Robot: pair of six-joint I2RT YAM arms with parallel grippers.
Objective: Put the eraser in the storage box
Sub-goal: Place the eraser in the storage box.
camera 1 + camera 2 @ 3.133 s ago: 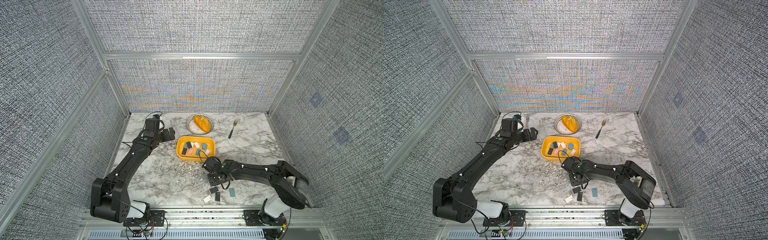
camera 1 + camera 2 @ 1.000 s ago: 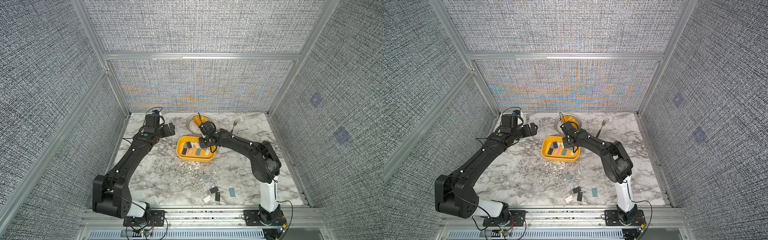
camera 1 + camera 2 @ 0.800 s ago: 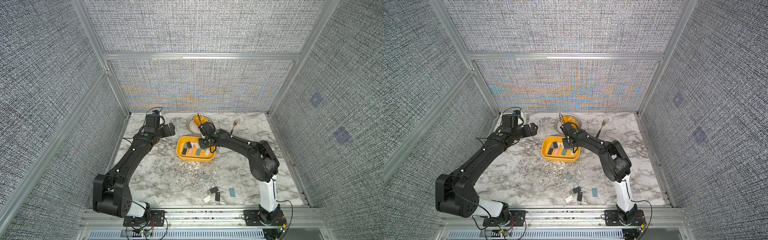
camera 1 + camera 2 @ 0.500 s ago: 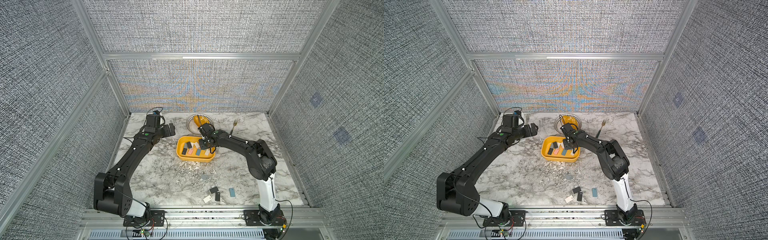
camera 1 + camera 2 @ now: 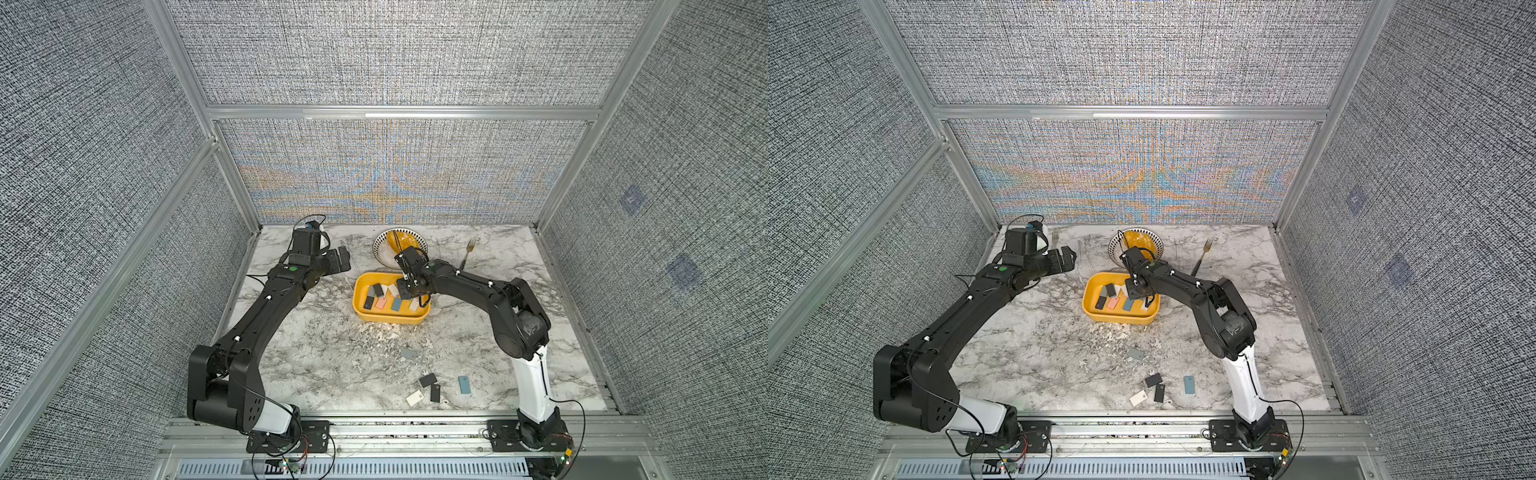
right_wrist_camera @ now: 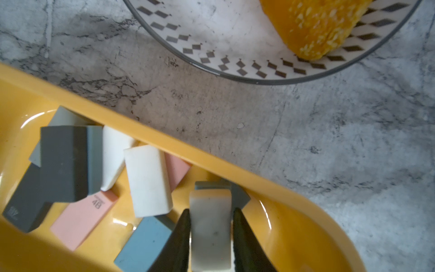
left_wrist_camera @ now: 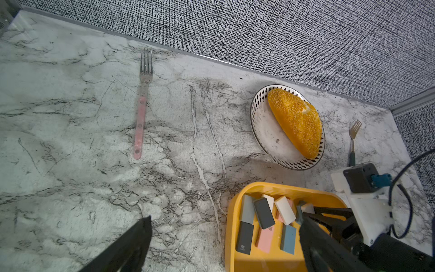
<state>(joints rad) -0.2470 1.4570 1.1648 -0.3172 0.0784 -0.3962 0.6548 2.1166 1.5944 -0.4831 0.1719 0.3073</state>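
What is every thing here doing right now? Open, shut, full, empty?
left gripper: open, empty.
right gripper: astride the white eraser; grip unclear.
white eraser: inside the storage box's rim.
storage box: partly filled with erasers.
plate: holding bread.
loose erasers: lying flat outside the storage box.
pink-handled fork: lying flat.
green-handled fork: lying flat.

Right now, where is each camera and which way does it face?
Both top views: high over the front rail, facing down and back; both arms, left tool, right tool.
Left wrist: on left arm, facing the pink fork and plate; its fingers show.
Right wrist: on right arm, looking down into the storage box; fingers flank a white eraser.
Shared: storage box and plate, in all.
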